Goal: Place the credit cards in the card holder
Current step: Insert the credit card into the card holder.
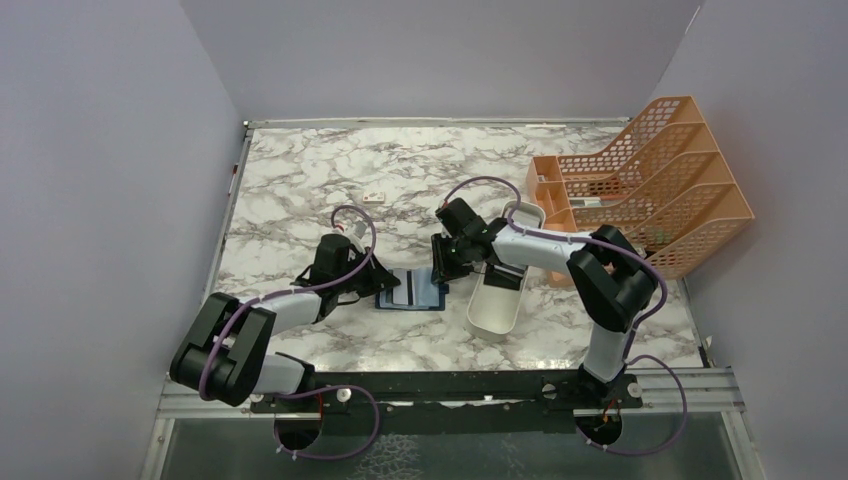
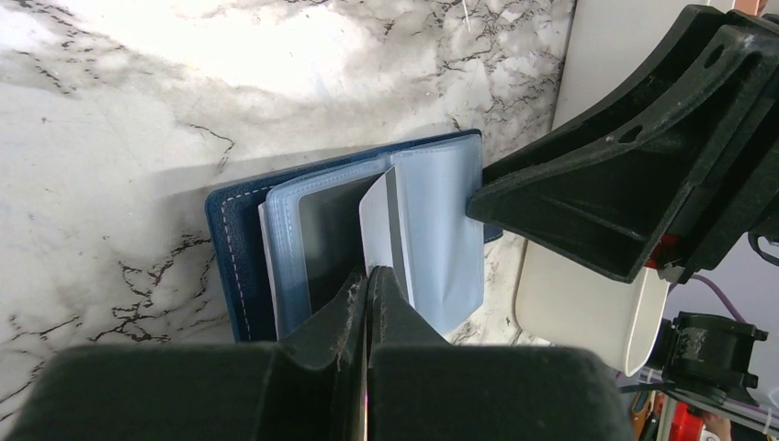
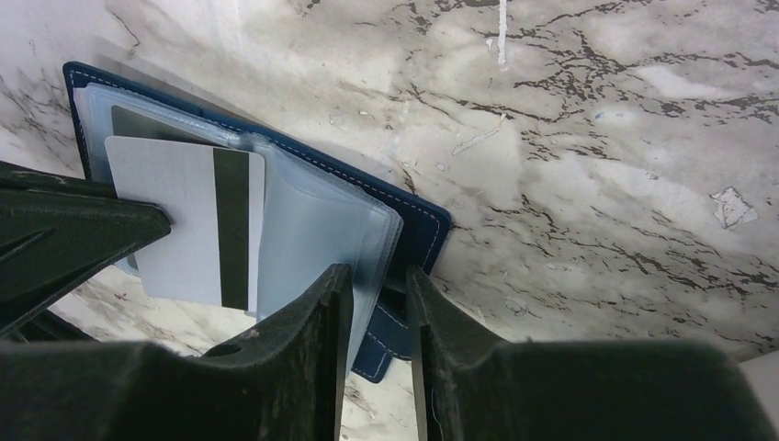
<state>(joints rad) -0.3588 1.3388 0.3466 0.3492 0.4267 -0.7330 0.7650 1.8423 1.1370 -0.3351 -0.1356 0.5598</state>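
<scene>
The navy card holder (image 1: 412, 290) lies open on the marble table between both grippers. My left gripper (image 2: 370, 274) is shut on a light grey credit card with a dark stripe (image 2: 384, 216), whose far end sits among the holder's clear blue sleeves (image 2: 441, 230). A darker card (image 2: 326, 239) lies in a sleeve beside it. My right gripper (image 3: 378, 276) is part open around the holder's right edge (image 3: 418, 230), with sleeves and cover between its fingers. The striped card (image 3: 184, 230) also shows in the right wrist view, held by the left fingers (image 3: 73, 230).
A long white tray (image 1: 495, 300) lies just right of the holder, under the right arm. An orange mesh file rack (image 1: 650, 190) stands at the back right. A tiny white block with a red mark (image 1: 374, 196) lies behind the holder.
</scene>
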